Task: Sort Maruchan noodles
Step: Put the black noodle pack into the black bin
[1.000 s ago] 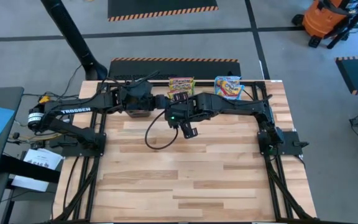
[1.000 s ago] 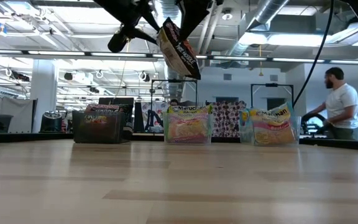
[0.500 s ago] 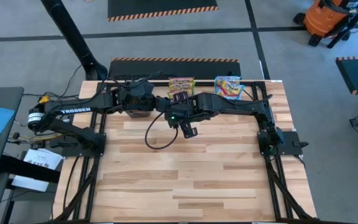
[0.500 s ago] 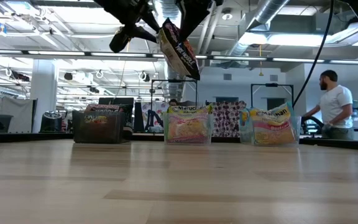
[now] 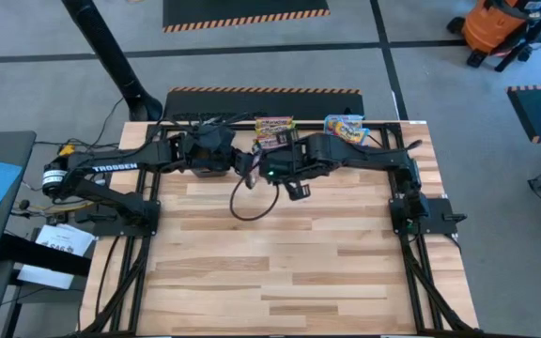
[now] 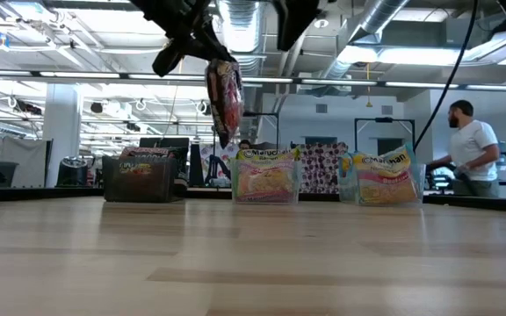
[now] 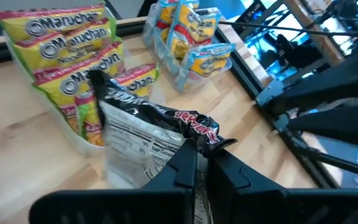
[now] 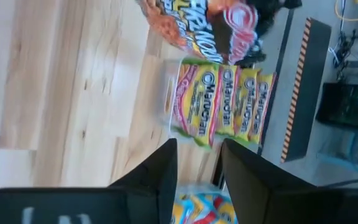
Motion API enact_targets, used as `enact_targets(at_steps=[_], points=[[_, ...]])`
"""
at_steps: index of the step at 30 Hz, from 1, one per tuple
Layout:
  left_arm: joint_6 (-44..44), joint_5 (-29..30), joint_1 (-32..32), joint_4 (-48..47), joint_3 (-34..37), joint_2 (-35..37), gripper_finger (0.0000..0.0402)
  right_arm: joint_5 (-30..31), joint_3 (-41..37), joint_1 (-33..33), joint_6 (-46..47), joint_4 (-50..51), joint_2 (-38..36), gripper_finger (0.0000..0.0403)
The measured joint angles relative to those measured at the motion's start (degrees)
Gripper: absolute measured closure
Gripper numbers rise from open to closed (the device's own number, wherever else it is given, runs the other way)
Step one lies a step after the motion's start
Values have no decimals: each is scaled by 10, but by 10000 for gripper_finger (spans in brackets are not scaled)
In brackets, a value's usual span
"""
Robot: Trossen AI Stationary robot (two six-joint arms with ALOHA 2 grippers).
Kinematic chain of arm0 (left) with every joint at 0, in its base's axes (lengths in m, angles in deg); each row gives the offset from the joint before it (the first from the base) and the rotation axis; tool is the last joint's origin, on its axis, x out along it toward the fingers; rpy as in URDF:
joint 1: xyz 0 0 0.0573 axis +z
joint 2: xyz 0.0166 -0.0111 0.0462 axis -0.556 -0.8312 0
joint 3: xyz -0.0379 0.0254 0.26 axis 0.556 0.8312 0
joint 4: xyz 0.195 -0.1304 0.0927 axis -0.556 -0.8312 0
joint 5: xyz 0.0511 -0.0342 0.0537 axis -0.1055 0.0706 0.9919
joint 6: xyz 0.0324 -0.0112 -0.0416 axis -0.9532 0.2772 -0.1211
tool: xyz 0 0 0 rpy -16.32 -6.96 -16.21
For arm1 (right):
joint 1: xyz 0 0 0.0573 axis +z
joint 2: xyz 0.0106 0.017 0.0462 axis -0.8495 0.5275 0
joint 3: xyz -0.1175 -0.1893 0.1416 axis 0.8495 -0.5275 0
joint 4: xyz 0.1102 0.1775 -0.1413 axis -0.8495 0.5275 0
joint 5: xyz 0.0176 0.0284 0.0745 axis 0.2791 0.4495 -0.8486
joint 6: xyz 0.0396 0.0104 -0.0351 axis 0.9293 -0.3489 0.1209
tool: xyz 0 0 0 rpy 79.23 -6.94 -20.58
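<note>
A dark Maruchan noodle packet (image 6: 223,101) hangs in the air above the table's far middle, with my left gripper (image 6: 202,51) shut on it. My right gripper (image 8: 197,171) stands open just to the packet's right and higher (image 6: 293,25), with nothing between its fingers. Along the far edge stand three tubs: a dark one (image 6: 146,178) with dark packets, a clear one with yellow-green packets (image 6: 266,175), and one with light blue packets (image 6: 385,177). The yellow-green packets (image 7: 67,59) stand on edge in their tub. My left gripper pinches the dark packet's crimped end (image 7: 211,135) between its two fingers (image 7: 185,167). The fingers come from the table's left, slanting down. The packet hangs below them from that end (image 6: 215,68), nearly upright and clear of the table.
The wooden table (image 5: 299,263) lies bare on its near half. A black cable (image 5: 244,205) loops below the two wrists. Beyond the table a person (image 6: 471,149) stands at the right of the room.
My right gripper has opened, let go of the dark packet and drawn away up and toward the table's right. My left gripper has shut on the packet and rolled. The packet has swung from a tilt to hanging nearly upright, a little farther left.
</note>
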Motion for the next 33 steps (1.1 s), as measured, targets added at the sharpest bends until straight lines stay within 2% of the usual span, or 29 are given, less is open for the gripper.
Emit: enact_targets(at_steps=[5,12,22,28,33], points=[[-45,2,0,-17,0,0,400,-1,0,-4,29,30,-34,251],[-179,-2,0,-44,0,22,401,-4,0,-18,60,42,-101,256],[-232,94,5,-157,0,116,401,-7,0,-55,79,33,-168,257],[-261,95,39,-181,0,153,401,-7,-1,-81,79,13,-170,257],[-288,63,81,-197,0,149,401,-8,-2,-99,78,6,-159,257]])
